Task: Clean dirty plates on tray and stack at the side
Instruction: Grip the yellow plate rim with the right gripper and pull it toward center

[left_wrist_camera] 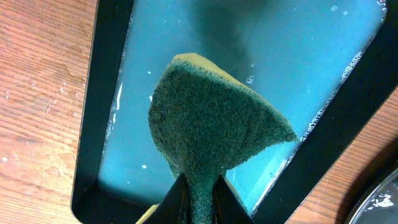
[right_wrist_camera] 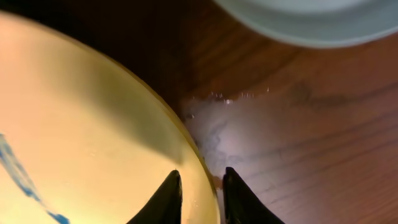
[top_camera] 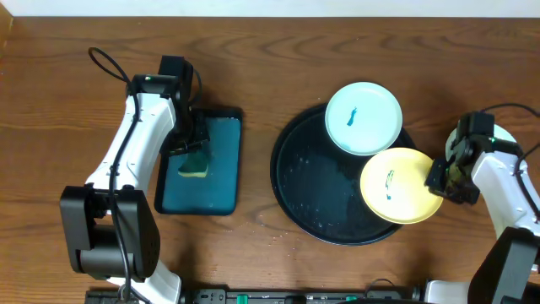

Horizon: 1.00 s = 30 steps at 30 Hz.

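The black round tray (top_camera: 308,190) holds a mint-white plate (top_camera: 363,118) with a blue smear at its far edge. A pale yellow plate (top_camera: 401,186) with a blue smear lies over its right rim. My right gripper (top_camera: 440,177) is closing on the yellow plate's right rim (right_wrist_camera: 81,112), one finger on each side (right_wrist_camera: 202,180). Another pale plate (top_camera: 509,135) shows partly behind the right arm and in the right wrist view (right_wrist_camera: 311,25). My left gripper (top_camera: 192,152) is shut on a green and yellow sponge (left_wrist_camera: 211,124), pinched at its fingertips (left_wrist_camera: 200,193).
A teal rectangular tray (top_camera: 215,198) with a dark rim (left_wrist_camera: 109,93) holds shallow water under the sponge. Water drops lie on the wood beside the yellow plate (right_wrist_camera: 217,124) and in front of the black tray.
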{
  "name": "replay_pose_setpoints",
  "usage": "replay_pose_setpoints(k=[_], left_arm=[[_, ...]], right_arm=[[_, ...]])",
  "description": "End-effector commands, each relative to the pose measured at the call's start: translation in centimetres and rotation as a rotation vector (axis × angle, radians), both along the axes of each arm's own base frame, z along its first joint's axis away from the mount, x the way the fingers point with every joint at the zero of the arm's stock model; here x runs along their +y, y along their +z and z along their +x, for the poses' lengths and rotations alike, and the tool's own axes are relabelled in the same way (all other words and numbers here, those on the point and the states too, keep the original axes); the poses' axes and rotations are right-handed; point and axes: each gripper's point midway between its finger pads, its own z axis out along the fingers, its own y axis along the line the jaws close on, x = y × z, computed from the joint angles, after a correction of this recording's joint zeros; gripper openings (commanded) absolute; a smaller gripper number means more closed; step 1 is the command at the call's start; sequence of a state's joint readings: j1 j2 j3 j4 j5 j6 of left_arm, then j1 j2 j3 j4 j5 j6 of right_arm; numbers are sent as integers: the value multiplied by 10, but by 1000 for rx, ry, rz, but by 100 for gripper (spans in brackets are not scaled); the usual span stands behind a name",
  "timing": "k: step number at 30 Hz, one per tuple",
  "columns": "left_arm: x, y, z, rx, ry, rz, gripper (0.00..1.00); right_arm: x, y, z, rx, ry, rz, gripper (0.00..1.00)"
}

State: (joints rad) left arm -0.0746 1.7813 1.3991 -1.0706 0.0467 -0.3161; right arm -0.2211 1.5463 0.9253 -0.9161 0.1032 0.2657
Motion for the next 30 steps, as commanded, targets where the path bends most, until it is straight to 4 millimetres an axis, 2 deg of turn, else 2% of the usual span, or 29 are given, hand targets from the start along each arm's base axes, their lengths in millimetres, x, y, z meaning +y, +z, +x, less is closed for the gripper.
replay_pose_setpoints(k=[1,2,6,10,13,16,19,25,30], left_arm=[[1,-1,-2,9,-8,5,12],[1,-1,-2,9,-8,5,11],[1,-1,-2,9,-8,5,11],[0,-1,-2,10,-8,2,11],[-4,-1,-2,11,-9,-22,10],[-7,-1,-2,12,-10,-43,9],[-9,-1,-2,12,-10,-50,8],[-14,-1,-5,25,-24,-72,8],[-17,-1,-5,21,-61,-85,8]], right_arm=[[1,-5,-5,11,-27,3,9],[1,-5,-5,10,-26,3,1],[13,0,3,-26,24,70,1],[48,18,9,-106,162,215,1],[74,33,2,-125,231,292,1],[92,37,-7,-103,300,301,1],[111,29,-9,-95,349,304,1],[151,-6,1,-192,371,318,1],[171,-21,4,-255,460,303,1]])
